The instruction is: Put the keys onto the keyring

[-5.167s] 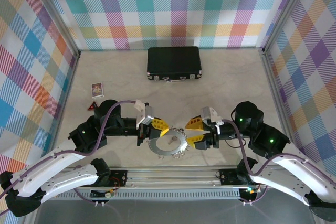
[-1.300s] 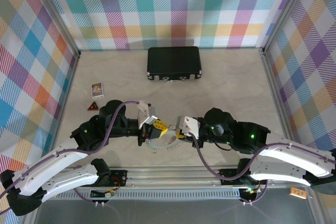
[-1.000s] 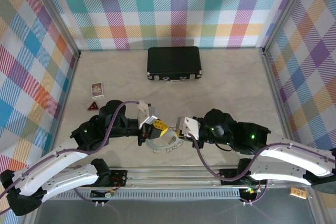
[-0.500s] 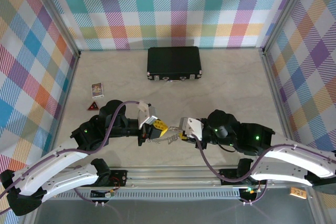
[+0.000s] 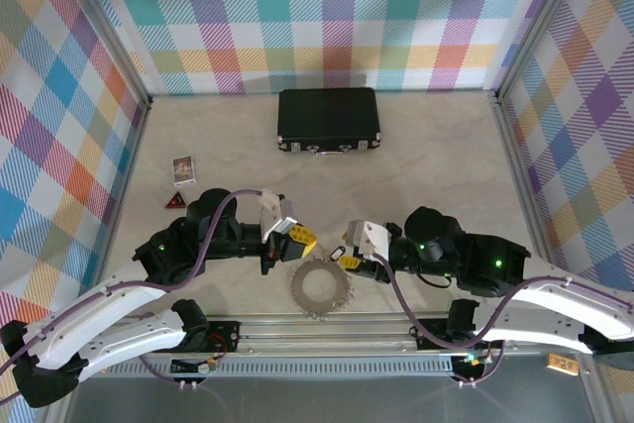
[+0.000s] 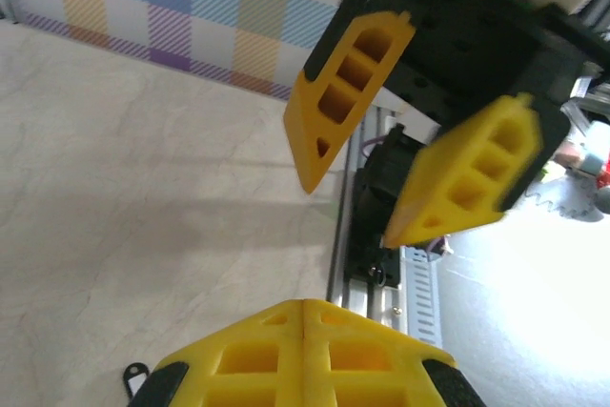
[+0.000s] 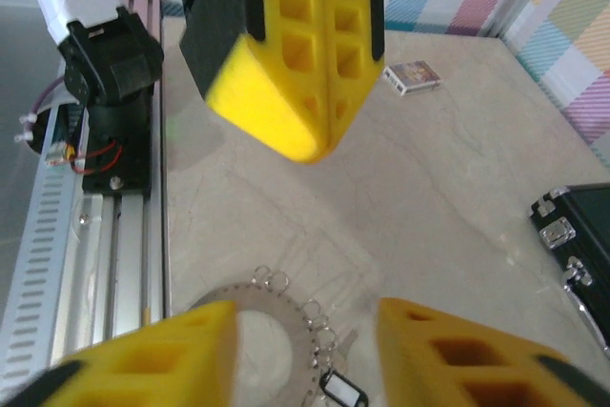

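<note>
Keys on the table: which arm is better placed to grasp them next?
Right, likely: the right gripper is open and aimed at the keys lying flat, while the left gripper is shut.

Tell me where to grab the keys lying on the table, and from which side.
Grip the keys by the black-rimmed tag, coming straight down from above: one finger on each side of the tag. The tag lies flat on the table, so a sideways approach would likely find no edge to pinch.
</note>
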`<state>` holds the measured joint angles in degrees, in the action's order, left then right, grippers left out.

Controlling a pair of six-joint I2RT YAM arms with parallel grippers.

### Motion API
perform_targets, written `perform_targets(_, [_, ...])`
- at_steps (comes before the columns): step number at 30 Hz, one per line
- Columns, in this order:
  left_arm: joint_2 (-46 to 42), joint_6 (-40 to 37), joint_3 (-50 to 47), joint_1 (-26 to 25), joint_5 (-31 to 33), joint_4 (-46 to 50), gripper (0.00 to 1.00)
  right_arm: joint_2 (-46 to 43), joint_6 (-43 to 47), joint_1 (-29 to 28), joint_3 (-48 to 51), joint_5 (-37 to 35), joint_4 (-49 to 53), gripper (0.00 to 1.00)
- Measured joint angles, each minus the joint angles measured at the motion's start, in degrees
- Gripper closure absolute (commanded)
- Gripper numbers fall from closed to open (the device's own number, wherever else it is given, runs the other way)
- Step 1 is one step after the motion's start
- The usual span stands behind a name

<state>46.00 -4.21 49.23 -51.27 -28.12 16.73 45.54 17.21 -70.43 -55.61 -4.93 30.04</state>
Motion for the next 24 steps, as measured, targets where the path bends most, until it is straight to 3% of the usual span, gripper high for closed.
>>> perform_targets(4, [0.8,2.9,-2.2,0.0,5.2,-0.4,1.0,0.6,-4.3,3.3,1.5,-0.6,-2.0,0.37])
perform_targets(11, [4.8,11.2,-9.8,0.0,12.3,-0.3,0.75,7.0,-18.8,20.4,7.4,6.6,-3.6,0.26])
perform_targets(18, [6.6,16.9,-14.3,0.0,12.3,-2.4,0.76,11.0,-30.9,27.6,13.9,14.3,-3.9,0.22])
perform_targets(24, [15.0,19.7,-15.8,0.0,8.2,-9.5,0.78,12.1,-39.4,28.9,20.5,20.0,-4.2,0.23])
